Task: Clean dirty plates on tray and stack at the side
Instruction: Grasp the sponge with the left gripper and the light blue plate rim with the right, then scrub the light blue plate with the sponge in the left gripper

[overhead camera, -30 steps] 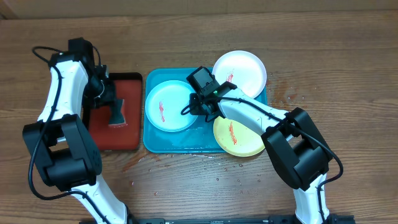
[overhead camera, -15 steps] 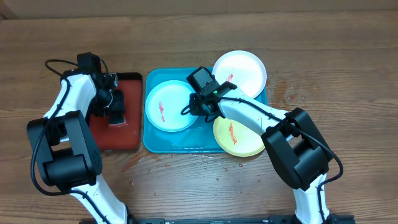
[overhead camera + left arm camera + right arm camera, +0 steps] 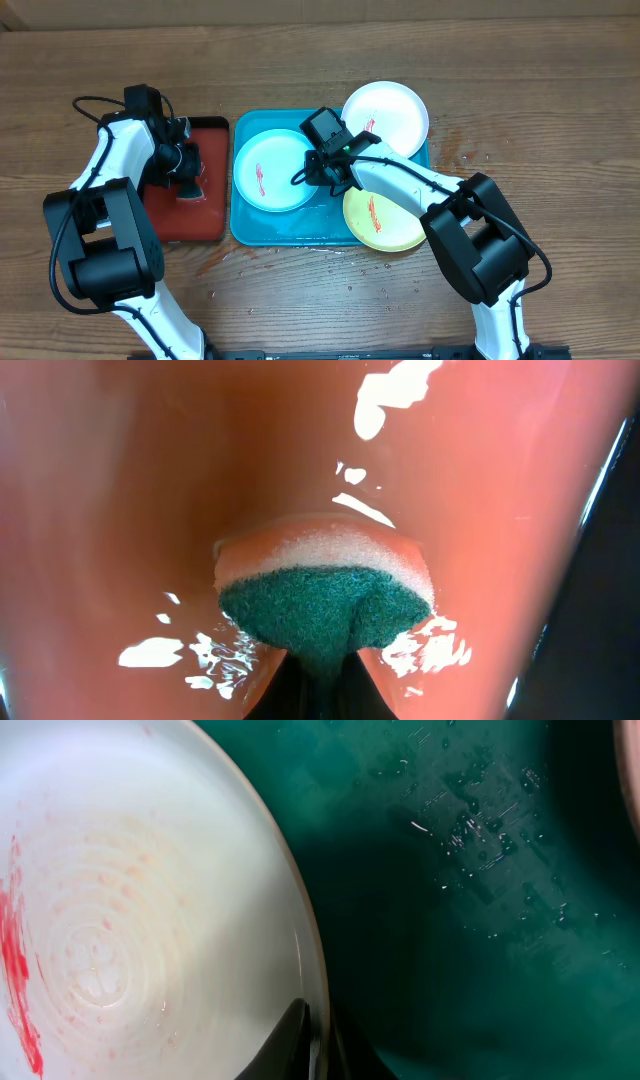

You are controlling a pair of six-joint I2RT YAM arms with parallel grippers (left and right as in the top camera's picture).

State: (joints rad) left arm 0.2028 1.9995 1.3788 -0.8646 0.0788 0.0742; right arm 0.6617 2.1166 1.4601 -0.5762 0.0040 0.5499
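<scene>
The turquoise tray [image 3: 248, 232] holds three plates. The pale blue plate [image 3: 270, 170] lies at its left with a red smear. The white plate [image 3: 390, 115] sits at the back right. The yellow-green plate [image 3: 385, 222] sits at the front right with a red smear. My right gripper [image 3: 318, 172] is shut on the pale blue plate's right rim [image 3: 312, 1010], one finger inside and one outside. My left gripper [image 3: 186, 172] is shut on a green and white sponge [image 3: 325, 595] and holds it on the red tray [image 3: 205, 215].
The red tray with a black rim [image 3: 590, 590] is wet and lies left of the turquoise tray. Water drops lie on the turquoise tray floor [image 3: 480, 830] and on the wooden table [image 3: 460, 155] to its right.
My left arm moved in over the red tray and its gripper closed on the sponge. My right gripper and the plates have not moved.
</scene>
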